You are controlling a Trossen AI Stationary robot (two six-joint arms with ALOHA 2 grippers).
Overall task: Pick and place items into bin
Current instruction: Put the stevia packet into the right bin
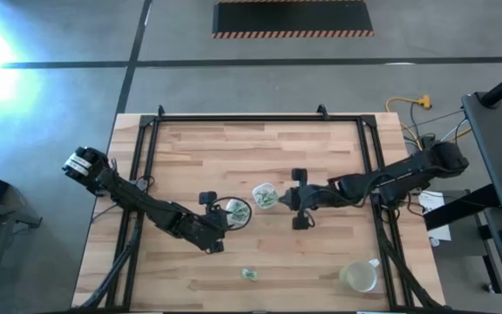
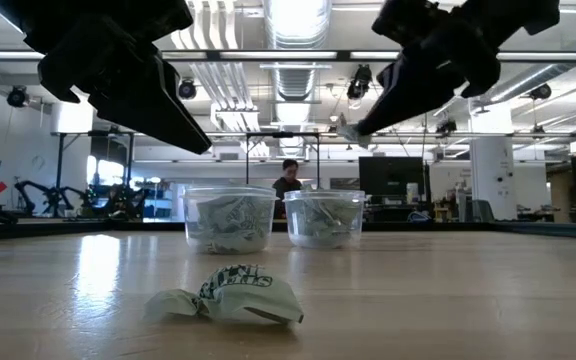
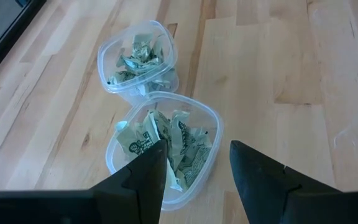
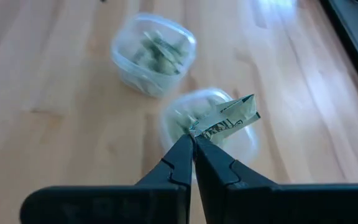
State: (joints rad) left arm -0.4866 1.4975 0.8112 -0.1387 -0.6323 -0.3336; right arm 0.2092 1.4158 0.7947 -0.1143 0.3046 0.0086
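Two small clear tubs (image 1: 238,211) (image 1: 265,195) stand side by side mid-table, each holding several pale green-and-white crumpled items. My right gripper (image 4: 192,138) is shut on one such item (image 4: 229,121) above the right-hand tub (image 4: 211,127). My left gripper (image 3: 197,146) is open over the left-hand tub (image 3: 163,149), with nothing between its fingers. One loose item (image 2: 230,295) lies flat on the wood near the table's near edge (image 1: 250,275). My right gripper pinches one end of the crumpled item (image 4: 199,129) between its two fingertips. The fingers come slanting down from the table's right side. The rest of the item sticks out past the fingertips, lifted clear above the tub.
A yellowish-white mug (image 1: 359,276) stands at the near right corner. A black frame (image 1: 260,118) runs along the table's far edge and sides. Bare wood lies between the tubs and the far edge. A person (image 2: 288,180) shows in the room far behind the tubs.
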